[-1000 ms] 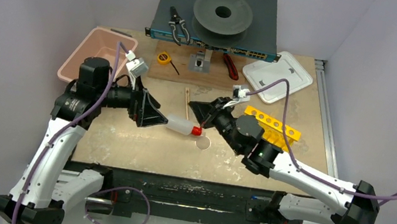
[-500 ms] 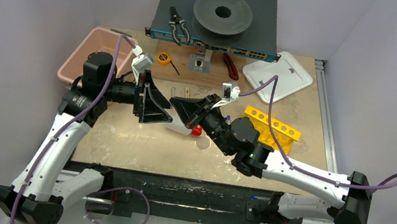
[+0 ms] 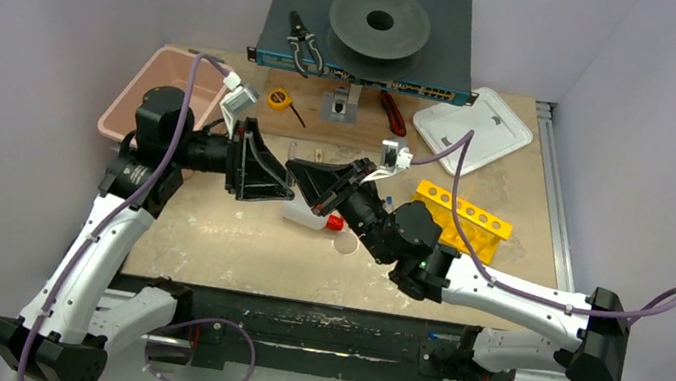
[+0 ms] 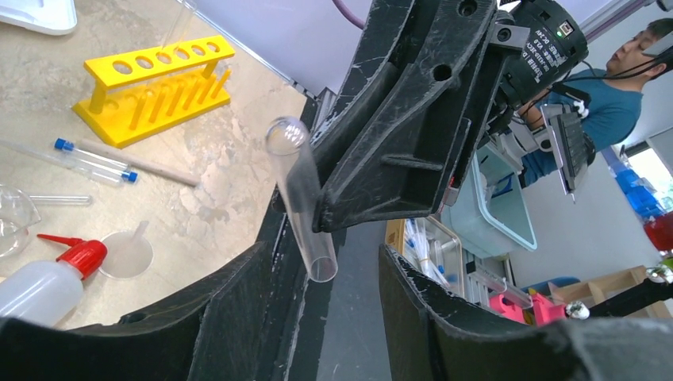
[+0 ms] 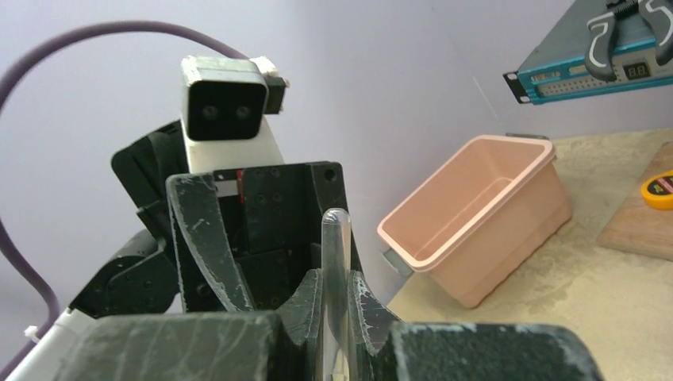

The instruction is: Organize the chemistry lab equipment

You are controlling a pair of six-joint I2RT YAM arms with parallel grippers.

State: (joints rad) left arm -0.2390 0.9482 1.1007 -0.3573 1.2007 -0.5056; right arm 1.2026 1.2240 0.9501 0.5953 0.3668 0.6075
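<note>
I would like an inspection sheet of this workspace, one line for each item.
Surface: table, beige, white stains.
Job's things: clear tube in the air; squeeze bottle, blue-capped tubes, clear funnel lying loose; yellow rack holding a clear tube.
Clutter: pliers, tape measure, red-handled tool at the back.
Grippers: right gripper shut on the tube; left gripper open around it.
Cables: purple cable loops above the table.
Surroundings: pink bin, white lid; a person beyond the table.

Pink bin [image 3: 159, 78], pliers [image 3: 302, 44], yellow tape measure [image 3: 278, 98], spool [image 3: 380, 20]
</note>
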